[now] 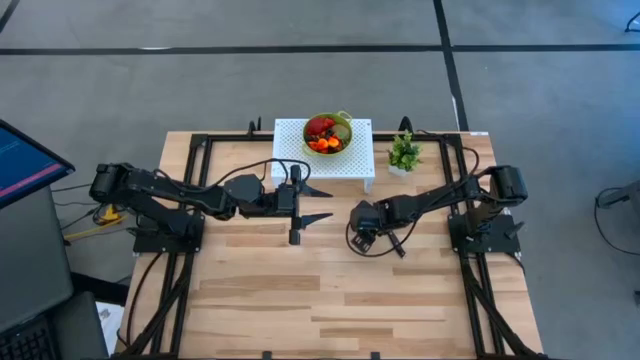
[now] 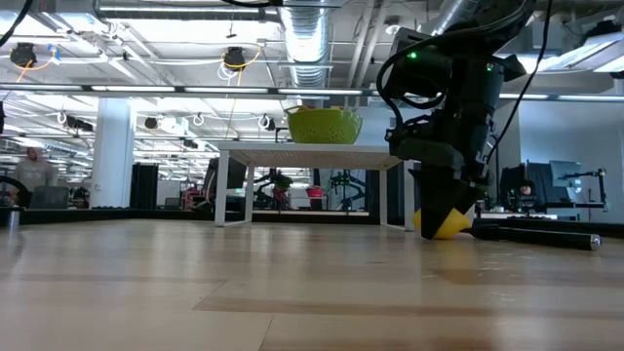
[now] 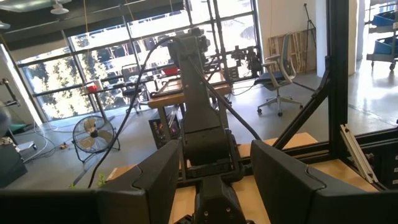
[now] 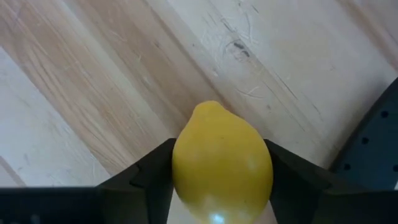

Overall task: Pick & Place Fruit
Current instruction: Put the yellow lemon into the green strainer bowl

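A yellow lemon (image 4: 221, 165) lies on the wooden table, in the middle toward the right. My right gripper (image 2: 444, 210) stands over it, pointing steeply down and shut on it; in the high view the gripper (image 1: 362, 228) hides the lemon. My left gripper (image 1: 318, 203) hangs level above the table's middle. It is open and holds nothing. Behind it, a green bowl (image 1: 328, 132) with red and orange fruit stands on a white perforated stand (image 1: 292, 160) at the far edge. My right gripper pinches the lemon between its two fingers, one on each long side (image 4: 180, 168). The fingers come from above, slanting steeply down. The lemon's pointed end (image 4: 210, 107) sticks out past the fingers. In the low view its underside (image 2: 441, 234) is on the table.
A small green potted plant (image 1: 404, 153) stands to the right of the white stand. A long black object (image 2: 536, 234) lies on the table by the right gripper. Black frame rails (image 1: 190, 160) run along the table's sides. The near half of the wooden table (image 1: 330, 300) is bare.
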Available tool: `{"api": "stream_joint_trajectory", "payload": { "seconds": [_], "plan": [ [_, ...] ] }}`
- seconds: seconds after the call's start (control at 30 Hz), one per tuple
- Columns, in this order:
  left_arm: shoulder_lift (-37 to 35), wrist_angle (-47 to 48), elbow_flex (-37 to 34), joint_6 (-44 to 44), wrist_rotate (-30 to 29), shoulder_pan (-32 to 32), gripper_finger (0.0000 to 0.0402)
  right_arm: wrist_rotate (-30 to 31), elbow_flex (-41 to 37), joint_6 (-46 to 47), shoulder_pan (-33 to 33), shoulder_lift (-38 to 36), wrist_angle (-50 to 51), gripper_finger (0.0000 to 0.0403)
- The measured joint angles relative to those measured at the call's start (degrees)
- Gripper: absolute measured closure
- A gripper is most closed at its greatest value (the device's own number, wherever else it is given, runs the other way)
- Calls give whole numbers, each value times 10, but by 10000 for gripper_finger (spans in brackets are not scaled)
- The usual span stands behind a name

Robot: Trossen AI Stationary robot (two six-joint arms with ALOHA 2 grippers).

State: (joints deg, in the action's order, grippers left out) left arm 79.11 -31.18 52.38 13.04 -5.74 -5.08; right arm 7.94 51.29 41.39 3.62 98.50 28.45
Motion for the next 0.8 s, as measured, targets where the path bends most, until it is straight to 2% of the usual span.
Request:
{"api": "stream_joint_trajectory", "payload": {
  "seconds": [0.27, 0.6, 0.8],
  "plan": [
    [0, 0, 0, 0, 0, 0, 211, -2, 0, 0, 0, 0, 0, 190],
    [0, 0, 0, 0, 0, 0, 211, -6, 0, 1, 1, 0, -4, 206],
    [0, 0, 0, 0, 0, 0, 211, -6, 0, 7, 1, 0, -6, 191]
  ]
}}
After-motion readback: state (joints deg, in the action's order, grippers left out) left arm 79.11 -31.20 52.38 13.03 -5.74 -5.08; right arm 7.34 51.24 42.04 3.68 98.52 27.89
